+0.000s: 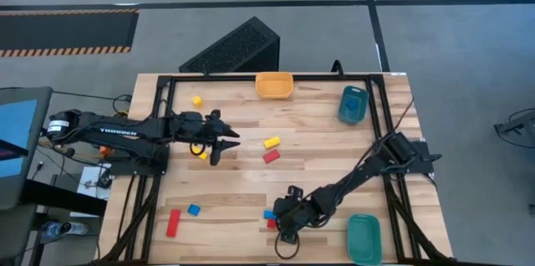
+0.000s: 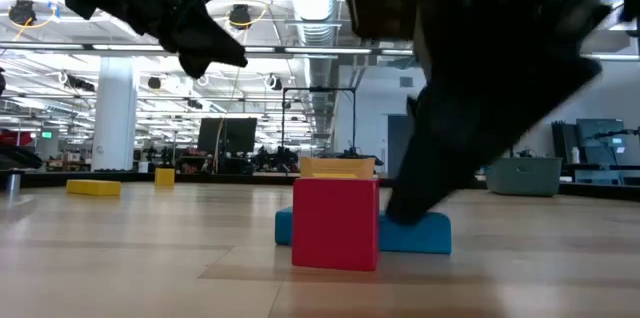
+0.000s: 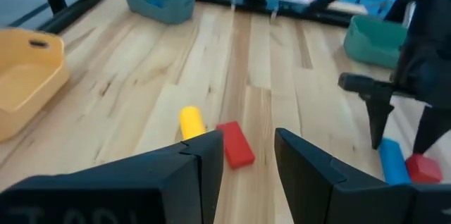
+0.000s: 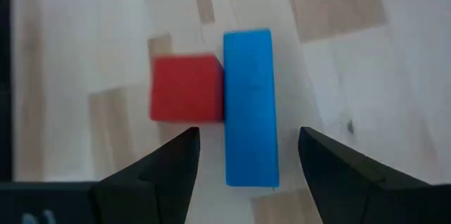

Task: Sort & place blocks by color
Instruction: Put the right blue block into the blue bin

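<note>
We see the right pincer [image 4: 243,157] with its jaws apart above the blue bar [image 4: 248,108], but the red cube [image 4: 186,88] touches that bar's side and blocks one finger's path. Between the left pincer [image 3: 246,160] and the yellow bar [image 3: 191,121] beside the red bar [image 3: 235,144], bare worktop [image 1: 334,153] lies open. The orange tray [image 1: 274,84] lines the far edge.

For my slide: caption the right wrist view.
Right tool, open, hovers over a blue bar lying against a red cube on the wooden table.
</note>
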You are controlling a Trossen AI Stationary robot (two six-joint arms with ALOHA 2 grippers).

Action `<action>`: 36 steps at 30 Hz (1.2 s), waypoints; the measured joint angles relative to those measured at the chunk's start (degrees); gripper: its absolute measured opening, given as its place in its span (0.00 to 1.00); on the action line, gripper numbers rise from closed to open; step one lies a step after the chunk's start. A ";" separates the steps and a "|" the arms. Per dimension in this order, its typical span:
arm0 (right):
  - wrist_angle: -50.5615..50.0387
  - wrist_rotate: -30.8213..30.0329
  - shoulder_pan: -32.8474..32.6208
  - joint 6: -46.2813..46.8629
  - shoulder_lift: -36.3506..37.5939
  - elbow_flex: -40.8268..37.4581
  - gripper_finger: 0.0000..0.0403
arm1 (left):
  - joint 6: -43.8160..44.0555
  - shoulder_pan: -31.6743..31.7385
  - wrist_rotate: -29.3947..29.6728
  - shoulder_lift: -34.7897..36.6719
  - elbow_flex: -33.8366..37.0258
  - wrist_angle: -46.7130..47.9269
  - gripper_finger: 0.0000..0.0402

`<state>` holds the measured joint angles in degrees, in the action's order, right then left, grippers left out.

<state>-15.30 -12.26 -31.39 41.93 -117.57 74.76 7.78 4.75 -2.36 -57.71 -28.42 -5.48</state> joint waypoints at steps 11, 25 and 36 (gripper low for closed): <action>-3.07 5.19 2.92 -7.02 0.25 -0.12 0.53 | 0.06 -1.64 5.60 -0.02 0.00 2.58 0.29; -16.74 11.33 7.19 -17.88 3.13 -0.20 0.18 | -0.49 -1.59 10.77 -0.02 0.00 2.54 0.29; -32.31 6.09 17.86 -24.52 14.63 -6.29 0.23 | -2.02 -0.08 13.66 -0.02 0.00 0.95 0.29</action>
<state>-47.61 -6.17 -13.53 17.41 -102.94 68.47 5.76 4.67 11.30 -57.74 -28.43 -4.53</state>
